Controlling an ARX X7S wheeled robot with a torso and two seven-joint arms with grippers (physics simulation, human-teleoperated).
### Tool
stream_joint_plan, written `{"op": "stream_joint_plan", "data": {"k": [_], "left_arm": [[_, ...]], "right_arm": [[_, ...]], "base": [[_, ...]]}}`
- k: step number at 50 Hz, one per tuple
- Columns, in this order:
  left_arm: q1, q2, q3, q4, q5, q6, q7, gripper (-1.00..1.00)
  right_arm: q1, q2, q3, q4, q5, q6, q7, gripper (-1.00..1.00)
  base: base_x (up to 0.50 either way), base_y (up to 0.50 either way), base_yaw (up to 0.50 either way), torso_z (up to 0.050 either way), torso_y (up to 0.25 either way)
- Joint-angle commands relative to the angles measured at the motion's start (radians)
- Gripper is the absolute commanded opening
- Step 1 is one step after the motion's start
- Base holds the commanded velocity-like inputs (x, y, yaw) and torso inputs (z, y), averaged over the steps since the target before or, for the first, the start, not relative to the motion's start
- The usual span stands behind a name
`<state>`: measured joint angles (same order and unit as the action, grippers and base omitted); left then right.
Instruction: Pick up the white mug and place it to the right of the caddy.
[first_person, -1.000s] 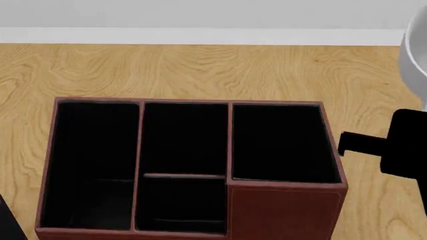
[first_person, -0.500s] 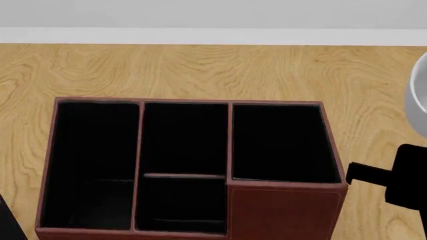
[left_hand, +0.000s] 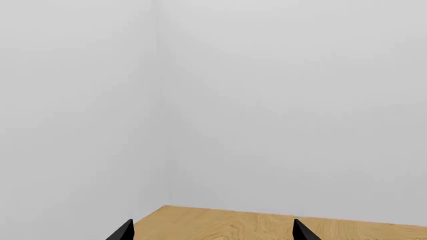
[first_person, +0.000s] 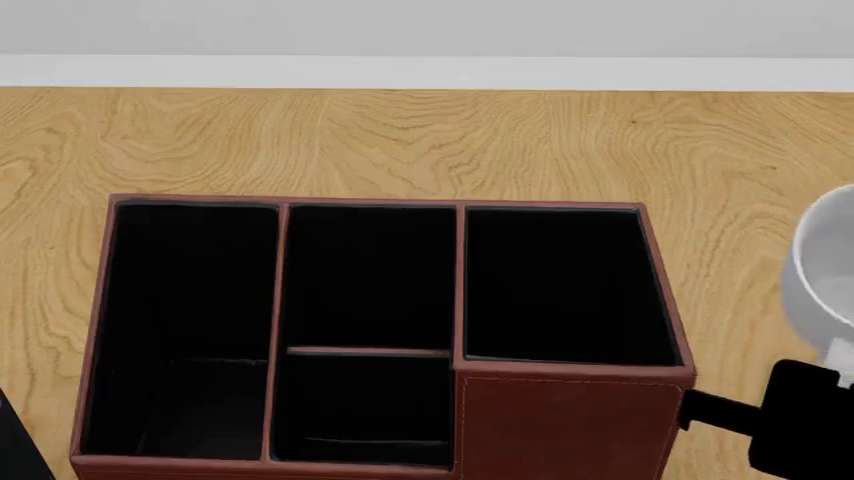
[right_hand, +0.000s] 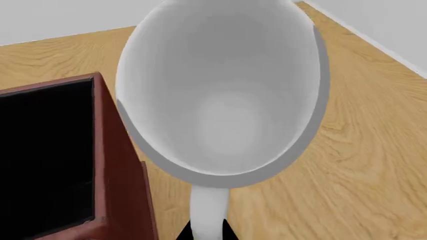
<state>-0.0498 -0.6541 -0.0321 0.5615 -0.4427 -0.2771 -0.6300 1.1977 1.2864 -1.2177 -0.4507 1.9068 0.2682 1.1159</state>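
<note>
The caddy (first_person: 561, 430) is a large reddish-brown box with black compartments in the middle of the wooden table. The white mug (first_person: 825, 270) shows at the head view's right edge, just right of the caddy. My right gripper (right_hand: 208, 234) is shut on the mug's handle (right_hand: 208, 210); the mug's open bowl (right_hand: 223, 85) fills the right wrist view beside the caddy's corner (right_hand: 113, 165). I cannot tell whether the mug touches the table. My left gripper (left_hand: 210, 232) is open and empty, facing the white wall over a table corner.
The table (first_person: 400, 140) runs to a white wall at the back. A black object's corner (first_person: 11, 445) shows at the lower left edge of the head view. Part of my right arm (first_person: 787, 430) is dark at the lower right.
My right gripper has carried the white mug down and nearer along the caddy's right side. The caddy has not moved.
</note>
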Motion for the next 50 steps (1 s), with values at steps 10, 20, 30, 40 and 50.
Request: {"op": "stream_joint_plan", "data": {"k": [10,20,30,40,50], "left_arm": [[0.007,0.004,0.011,0.000,0.009,-0.001,-0.004,1.00],[-0.003,-0.002,0.010,0.017,0.001,-0.026,-0.014,1.00],[0.008,0.001,0.011,0.011,0.008,-0.014,-0.012,1.00],[0.005,0.002,0.017,0.011,0.013,-0.017,-0.013,1.00],[0.013,-0.001,0.014,0.015,0.014,-0.018,-0.016,1.00]], "right_arm": [[-0.091,-0.029,-0.041,0.050,-0.048,-0.059,-0.082,-1.00],[-0.126,-0.054,-0.059,0.086,-0.060,-0.075,-0.112,-1.00],[-0.167,-0.079,-0.080,0.137,-0.070,-0.092,-0.153,-1.00],[-0.214,-0.084,-0.093,0.165,-0.074,-0.131,-0.181,-1.00],[-0.243,-0.110,-0.104,0.202,-0.077,-0.151,-0.203,-1.00]], "base": [[0.00,0.00,0.00,0.000,0.000],[0.00,0.00,0.00,0.000,0.001],[0.00,0.00,0.00,0.000,0.000],[0.00,0.00,0.00,0.000,0.001],[0.00,0.00,0.00,0.000,0.001]]}}
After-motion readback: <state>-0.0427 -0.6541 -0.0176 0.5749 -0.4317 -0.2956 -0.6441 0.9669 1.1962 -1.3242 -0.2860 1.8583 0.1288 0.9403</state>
